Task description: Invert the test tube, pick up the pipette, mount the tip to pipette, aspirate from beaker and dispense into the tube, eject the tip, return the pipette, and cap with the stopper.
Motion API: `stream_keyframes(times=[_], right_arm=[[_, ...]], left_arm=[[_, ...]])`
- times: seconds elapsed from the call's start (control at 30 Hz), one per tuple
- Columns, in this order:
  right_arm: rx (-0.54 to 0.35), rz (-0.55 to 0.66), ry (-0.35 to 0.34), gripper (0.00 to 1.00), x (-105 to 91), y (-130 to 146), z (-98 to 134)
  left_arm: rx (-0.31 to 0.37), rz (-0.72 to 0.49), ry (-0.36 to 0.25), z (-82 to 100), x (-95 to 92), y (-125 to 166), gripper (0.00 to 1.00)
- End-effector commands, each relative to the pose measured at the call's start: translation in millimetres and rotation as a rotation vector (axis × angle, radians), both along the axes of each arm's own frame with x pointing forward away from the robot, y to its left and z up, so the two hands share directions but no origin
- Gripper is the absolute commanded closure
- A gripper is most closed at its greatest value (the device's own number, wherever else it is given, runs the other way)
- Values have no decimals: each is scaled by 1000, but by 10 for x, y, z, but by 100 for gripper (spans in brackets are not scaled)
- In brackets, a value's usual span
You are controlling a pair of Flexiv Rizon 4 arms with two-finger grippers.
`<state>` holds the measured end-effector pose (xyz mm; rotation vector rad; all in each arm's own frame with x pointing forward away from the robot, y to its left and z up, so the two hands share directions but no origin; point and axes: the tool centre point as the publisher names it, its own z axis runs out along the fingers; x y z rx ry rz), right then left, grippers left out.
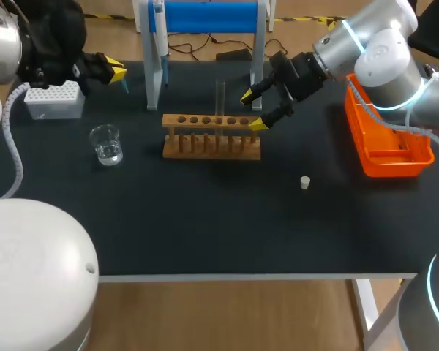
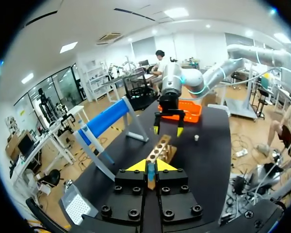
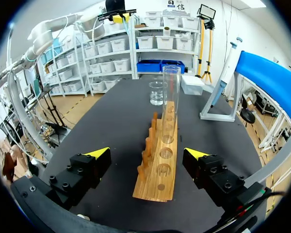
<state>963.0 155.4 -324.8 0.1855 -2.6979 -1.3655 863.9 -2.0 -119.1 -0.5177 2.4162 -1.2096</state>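
**Tube upright in the rack, right claw spread at the rack's end**

I take the wooden rack point(image 1: 212, 137) as the middle of the dial in the head view. The small white stopper point(image 1: 305, 182) lies nearest on the dark worktop point(image 1: 205, 227), at about 4 o'clock and well apart from the rack. The beaker point(image 1: 106, 144), with a little clear liquid, stands at 9 o'clock.

The test tube point(image 1: 220, 99) stands upright in one hole of the rack, toward its 3 o'clock end, with the mouth up. The right claw point(image 1: 252, 110) is at 2 o'clock. Its fingers are spread wide, one on each side of the rack's end, and they do not touch it.

The orange bin point(image 1: 388, 142) lies at 3 o'clock. The white tip box point(image 1: 55, 99) is at 10 o'clock. Just beside the box hangs the left claw point(image 1: 117, 73), with its fingers pressed together. Farthest, at 12 o'clock, the pipette point(image 1: 159, 33) hangs on the blue stand point(image 1: 205, 16).
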Motion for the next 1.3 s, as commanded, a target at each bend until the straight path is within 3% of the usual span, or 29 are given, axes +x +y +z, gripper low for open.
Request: stream_keyframes(times=[0.03,0.2,0.53,0.93,1.3], right_arm=[[-2,1,1,0,-3,-10,8],[-2,1,1,0,-3,-10,8],[-2,1,1,0,-3,-10,8],[-2,1,1,0,-3,-10,8],[-2,1,1,0,-3,-10,8]], left_arm=[[1,-47,2,66,-6,-103,100],[-16,-139,9,196,-47,-378,100],[37,-260,136,375,-172,-876,100],[99,-300,239,270,-236,-1287,100],[90,-295,227,202,-325,-1475,100]])
